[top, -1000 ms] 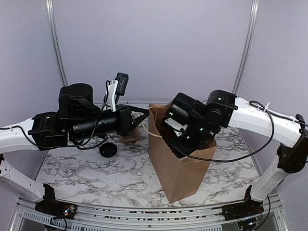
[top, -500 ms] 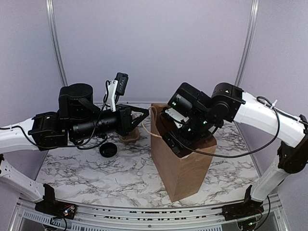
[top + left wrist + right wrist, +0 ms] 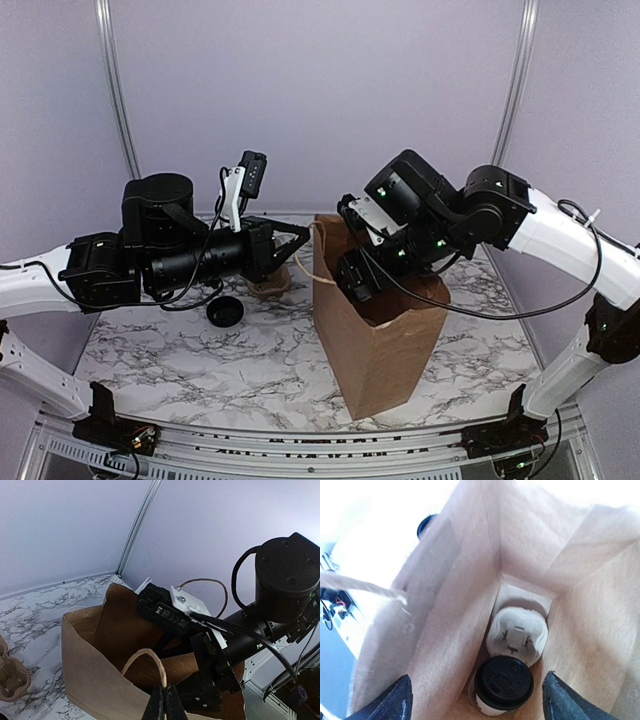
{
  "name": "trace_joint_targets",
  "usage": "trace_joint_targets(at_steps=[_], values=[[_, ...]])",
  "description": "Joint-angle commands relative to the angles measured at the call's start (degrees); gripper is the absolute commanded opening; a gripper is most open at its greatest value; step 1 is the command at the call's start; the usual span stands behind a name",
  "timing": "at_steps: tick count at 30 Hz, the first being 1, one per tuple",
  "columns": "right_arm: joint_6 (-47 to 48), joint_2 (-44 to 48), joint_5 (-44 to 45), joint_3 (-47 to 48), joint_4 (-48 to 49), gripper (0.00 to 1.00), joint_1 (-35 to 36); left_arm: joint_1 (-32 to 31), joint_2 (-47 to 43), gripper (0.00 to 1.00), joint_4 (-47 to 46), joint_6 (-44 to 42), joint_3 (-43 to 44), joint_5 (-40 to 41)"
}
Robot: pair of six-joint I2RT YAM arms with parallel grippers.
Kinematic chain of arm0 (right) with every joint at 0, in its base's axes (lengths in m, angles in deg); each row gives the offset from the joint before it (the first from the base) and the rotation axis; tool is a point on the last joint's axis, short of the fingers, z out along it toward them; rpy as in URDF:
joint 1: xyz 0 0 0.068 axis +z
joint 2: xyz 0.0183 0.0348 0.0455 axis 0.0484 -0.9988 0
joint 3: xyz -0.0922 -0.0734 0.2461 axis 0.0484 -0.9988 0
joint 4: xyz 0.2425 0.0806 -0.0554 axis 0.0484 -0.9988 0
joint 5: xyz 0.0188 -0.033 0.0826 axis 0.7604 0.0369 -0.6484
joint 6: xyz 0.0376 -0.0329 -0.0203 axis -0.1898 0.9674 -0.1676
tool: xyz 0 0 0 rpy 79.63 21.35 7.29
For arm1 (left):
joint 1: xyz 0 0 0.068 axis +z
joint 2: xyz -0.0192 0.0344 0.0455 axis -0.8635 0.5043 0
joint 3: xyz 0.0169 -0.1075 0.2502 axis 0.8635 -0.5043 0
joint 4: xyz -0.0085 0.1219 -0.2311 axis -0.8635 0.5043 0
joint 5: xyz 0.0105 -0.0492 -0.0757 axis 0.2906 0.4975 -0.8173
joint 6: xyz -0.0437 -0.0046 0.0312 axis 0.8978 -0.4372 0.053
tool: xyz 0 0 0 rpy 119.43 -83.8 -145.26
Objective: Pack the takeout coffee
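Coffee [image 3: 504, 682] sits in the bag [image 3: 375, 350]; the right gripper [image 3: 476, 700], fingers spread, could snag its wall, tugging against the left gripper [image 3: 163, 705] pinching the handle [image 3: 145, 651].

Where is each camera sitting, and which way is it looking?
Top external: above and behind the arms, looking down at the marble table and paper bag; both arms show.
Left wrist: on the left arm, looking sideways at the bag's mouth; its shut left gripper pinches the handle.
Right wrist: over the bag, looking straight down inside at the takeout coffee; its open right gripper frames it.
Shared: top and left wrist views both show the right arm over the bag.
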State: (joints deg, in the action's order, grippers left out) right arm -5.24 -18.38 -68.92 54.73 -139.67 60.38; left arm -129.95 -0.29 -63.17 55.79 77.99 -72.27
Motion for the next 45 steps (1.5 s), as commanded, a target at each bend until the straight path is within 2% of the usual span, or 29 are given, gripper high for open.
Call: trace_joint_targets(at_steps=[1,12,23,35,40,45], values=[[1.67,1.72,1.44,3.26,4.15,0.86,0.48,-0.25,-0.29,0.00,-1.85,-0.49,0.41,-0.61],[5.87,2.62,3.70,8.64,11.56,0.87,0.17,-0.25,-0.25,0.03,-1.85,-0.28,0.82,0.14],[10.56,4.43,5.71,10.94,20.15,0.89,-2.48,-0.28,-0.74,0.15,-0.50,-1.45,2.57,0.65],[13.20,10.49,17.40,6.78,25.69,0.89,-5.54,-0.31,-3.02,0.54,-0.26,-2.90,3.70,0.59],[10.74,13.38,12.72,0.78,26.55,0.87,-13.59,-0.31,-4.39,0.69,-1.27,-3.73,3.24,0.62],[7.77,16.30,4.72,-6.49,28.05,0.86,-25.66,-0.25,-5.86,0.84,-0.61,-4.14,2.42,3.79]])
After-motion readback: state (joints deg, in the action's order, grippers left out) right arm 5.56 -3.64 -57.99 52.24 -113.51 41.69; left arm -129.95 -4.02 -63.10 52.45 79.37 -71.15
